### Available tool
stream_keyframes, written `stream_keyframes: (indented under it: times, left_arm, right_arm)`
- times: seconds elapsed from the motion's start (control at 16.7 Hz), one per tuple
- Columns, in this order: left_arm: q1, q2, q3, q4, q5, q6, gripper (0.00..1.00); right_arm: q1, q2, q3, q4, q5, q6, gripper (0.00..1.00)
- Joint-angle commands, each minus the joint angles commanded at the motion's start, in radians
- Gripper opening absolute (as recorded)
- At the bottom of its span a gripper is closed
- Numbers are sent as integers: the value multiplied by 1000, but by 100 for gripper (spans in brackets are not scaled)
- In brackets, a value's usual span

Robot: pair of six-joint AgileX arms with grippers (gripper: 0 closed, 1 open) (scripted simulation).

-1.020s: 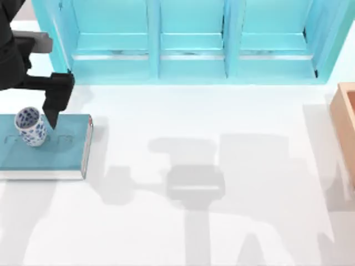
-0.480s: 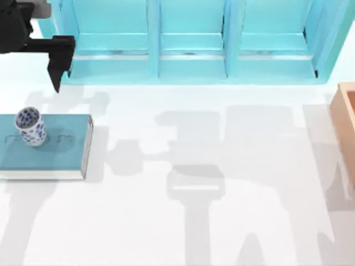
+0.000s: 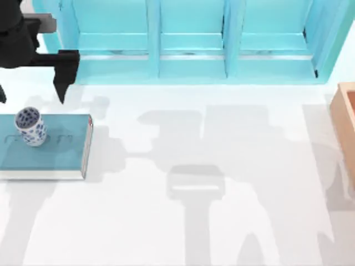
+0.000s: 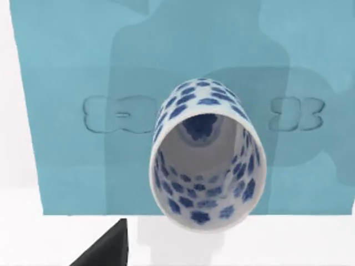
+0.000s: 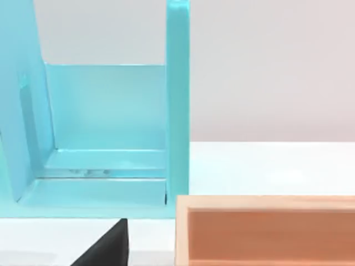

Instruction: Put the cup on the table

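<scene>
I count 1 cup (image 3: 30,126) on this bench (image 3: 222,210), and it stands upright on the 1 teal book (image 3: 50,152) that lies flat at the bench's left edge, near the book's middle. The cup does not touch the bench itself. In my left wrist view I look down into the cup's (image 4: 208,155) open mouth, with the book's (image 4: 66,66) cover all around it.

My left tool (image 3: 30,94) hangs above the bench just behind the book, fingers spread apart and empty, clear of the cup.

Along the far edge runs 1 light-blue shelf unit (image 3: 188,50) showing 3 bays. At the right edge sits 1 tan wooden box (image 3: 345,116), which my right wrist view has close by (image 5: 266,230) beside the shelf's end (image 5: 111,138).
</scene>
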Motion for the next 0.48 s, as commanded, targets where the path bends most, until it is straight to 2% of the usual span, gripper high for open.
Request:
stream_keyframes:
  times: [0.3, 0.48]
  left_arm:
    - [4, 12, -218, 233, 0, 5, 100]
    - [5, 16, -256, 273, 0, 5, 100]
  right_arm:
    - [0, 0, 0, 0, 0, 0, 100]
    - [0, 0, 0, 0, 0, 0, 100]
